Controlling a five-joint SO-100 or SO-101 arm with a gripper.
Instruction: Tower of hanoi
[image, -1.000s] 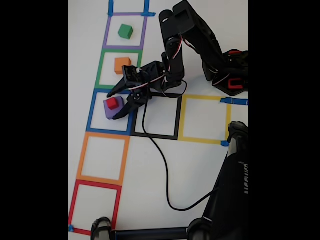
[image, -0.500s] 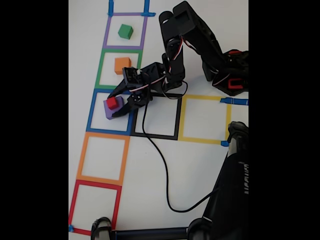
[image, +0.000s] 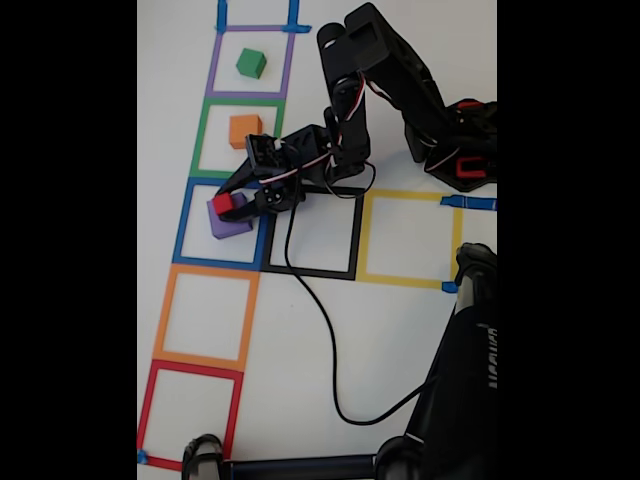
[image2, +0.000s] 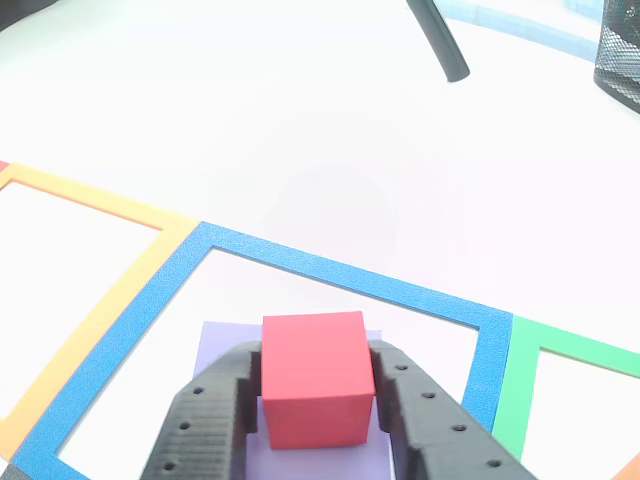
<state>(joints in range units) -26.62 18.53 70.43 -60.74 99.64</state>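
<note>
Closed since earlier, pincer (image2: 317, 395) clamps red cube (image2: 316, 378) atop purple cube (image: 226, 225).

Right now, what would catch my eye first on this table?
Probably the black hand pinching a little red cube just above a purple cube, inside the blue tape square. Next, the row of coloured squares in the fixed view, with an orange cube and a green cube sitting farther up.

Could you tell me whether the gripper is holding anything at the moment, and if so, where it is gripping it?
The gripper holds the red cube by two opposite side faces, just over the purple cube.
</note>
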